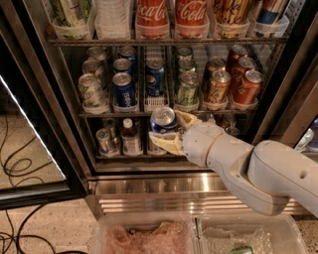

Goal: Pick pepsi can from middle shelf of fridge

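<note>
My gripper [167, 131] is shut on a blue pepsi can [162, 120]; its tan fingers [168, 144] clasp the can from both sides. The can is held with its top tipped toward the camera in front of the fridge [149, 187], just below the front rail of the middle shelf [135, 113] and outside its trays. My white arm reaches in from the lower right. More pepsi cans [123, 90] stand in the trays on the middle shelf, left of centre.
Green-white cans [188, 87] and orange cans [219, 86] stand on the same shelf. Coke cans [151, 15] are on the shelf above, small bottles [130, 137] on the one below. The glass door [30, 149] hangs open at left. Clear bins [144, 233] sit below.
</note>
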Tool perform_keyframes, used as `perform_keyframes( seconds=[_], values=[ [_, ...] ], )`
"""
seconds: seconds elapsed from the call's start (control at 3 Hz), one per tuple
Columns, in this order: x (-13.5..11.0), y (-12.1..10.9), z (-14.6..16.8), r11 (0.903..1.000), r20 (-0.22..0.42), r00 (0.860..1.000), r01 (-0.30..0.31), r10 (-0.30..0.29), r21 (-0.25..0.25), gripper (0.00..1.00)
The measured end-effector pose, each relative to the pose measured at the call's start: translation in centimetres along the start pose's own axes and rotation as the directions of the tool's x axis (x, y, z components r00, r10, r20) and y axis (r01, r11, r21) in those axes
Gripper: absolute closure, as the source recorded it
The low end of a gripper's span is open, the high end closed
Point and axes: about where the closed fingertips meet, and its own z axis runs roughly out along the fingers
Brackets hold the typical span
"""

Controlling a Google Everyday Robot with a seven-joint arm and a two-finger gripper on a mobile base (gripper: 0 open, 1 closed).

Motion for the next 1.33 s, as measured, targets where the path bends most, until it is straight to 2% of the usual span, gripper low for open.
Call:
perform_keyframes(
  seconds=[0.33,0.67,1.33],
  values=[
    [0.0,0.0,0.0,1.0000,0.000,1.000,0.000,0.000,0.000,1.00],
    [-0.4,1.0,-0.5,0.9998,-0.014,1.000,-0.004,0.004,0.019,1.00],
    [-2.0,6.8,-3.8,1.0000,-0.040,0.999,0.002,-0.002,-0.010,1.00]
  ],
)
